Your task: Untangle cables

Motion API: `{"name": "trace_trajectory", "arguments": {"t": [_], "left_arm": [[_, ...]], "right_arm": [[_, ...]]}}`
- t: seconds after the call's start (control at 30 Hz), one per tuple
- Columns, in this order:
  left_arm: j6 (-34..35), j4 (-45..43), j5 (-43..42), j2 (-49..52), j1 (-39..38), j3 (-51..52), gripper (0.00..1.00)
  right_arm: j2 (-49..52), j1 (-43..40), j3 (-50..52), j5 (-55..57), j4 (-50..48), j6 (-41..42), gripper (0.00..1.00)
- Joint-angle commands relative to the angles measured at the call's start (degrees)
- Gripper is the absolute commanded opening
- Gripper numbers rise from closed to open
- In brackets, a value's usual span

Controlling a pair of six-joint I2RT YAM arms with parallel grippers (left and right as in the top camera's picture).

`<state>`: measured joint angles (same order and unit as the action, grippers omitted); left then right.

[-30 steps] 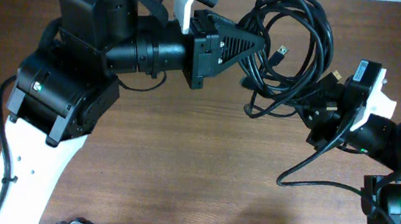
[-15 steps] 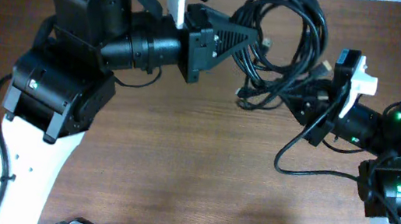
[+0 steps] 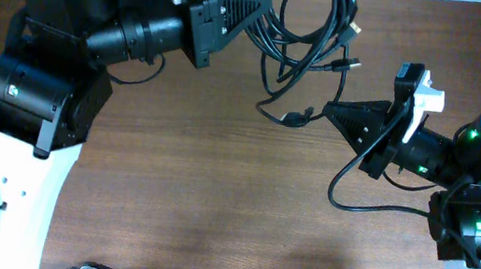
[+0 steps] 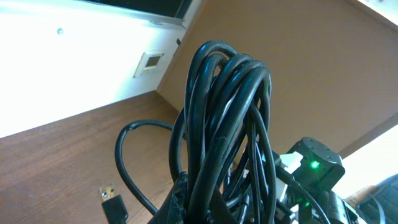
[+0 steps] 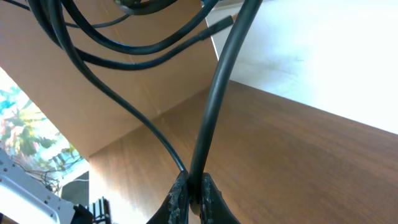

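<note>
Two arms stretch a knotted cable bundle above the table.

The left gripper (image 3: 251, 6) clamps the coiled cable bundle (image 3: 309, 17) at the table's far edge; the right gripper (image 3: 330, 114) pinches one strand (image 5: 214, 106). Pulling further apart could tighten snagged loops, or slip the thin strand free.

my left arm reaches across the far side of the table, wrist level, my left gripper (image 3: 256, 7) clamped on the cable bundle (image 4: 227, 124). my right arm points inward from the right, my right gripper (image 3: 330, 114) pinched closed on a single cable (image 5: 217, 99), jaws nearly touching.
</note>
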<state>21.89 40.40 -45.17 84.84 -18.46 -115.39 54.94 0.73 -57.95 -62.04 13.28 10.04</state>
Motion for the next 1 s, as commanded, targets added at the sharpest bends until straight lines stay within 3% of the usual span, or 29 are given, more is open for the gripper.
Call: {"name": "trace_trajectory", "arguments": {"t": [0.0,0.1,0.13,0.2,0.23,0.5,0.77,0.97], "left_arm": [[-0.94,-0.96,0.24,-0.98,0.44,-0.92,0.0],[-0.98,-0.9,0.66,-0.98,0.42,-0.92,0.0],[-0.98,-0.9,0.66,-0.96,0.42,-0.92,0.0],[-2.08,-0.52,0.63,-0.96,0.42,-0.92,0.0],[-3.13,-0.2,0.7,-0.96,0.42,-0.9,0.0],[-6.08,8.41,15.78,-0.96,-1.16,-0.9,0.0],[-8.76,14.34,35.56,-0.9,-9.11,-0.9,0.0],[-8.74,17.68,50.4,-0.74,-15.61,-0.9,0.0]], "right_arm": [[-0.02,-0.04,-0.13,-0.31,0.94,-0.81,0.05],[-0.04,-0.04,-0.13,-0.31,1.6,-0.81,0.62],[-0.04,-0.04,-0.13,-0.28,1.57,-0.81,0.77],[-0.04,-0.04,-0.13,-0.24,1.6,-0.55,0.96],[-0.04,-0.04,-0.13,0.07,1.6,0.02,1.0],[-0.26,-0.04,-0.13,2.32,1.77,7.02,0.99],[-0.26,-0.02,-0.13,1.81,1.73,13.46,0.99],[-0.24,-0.02,-0.13,-5.4,-1.31,13.49,0.99]]}}
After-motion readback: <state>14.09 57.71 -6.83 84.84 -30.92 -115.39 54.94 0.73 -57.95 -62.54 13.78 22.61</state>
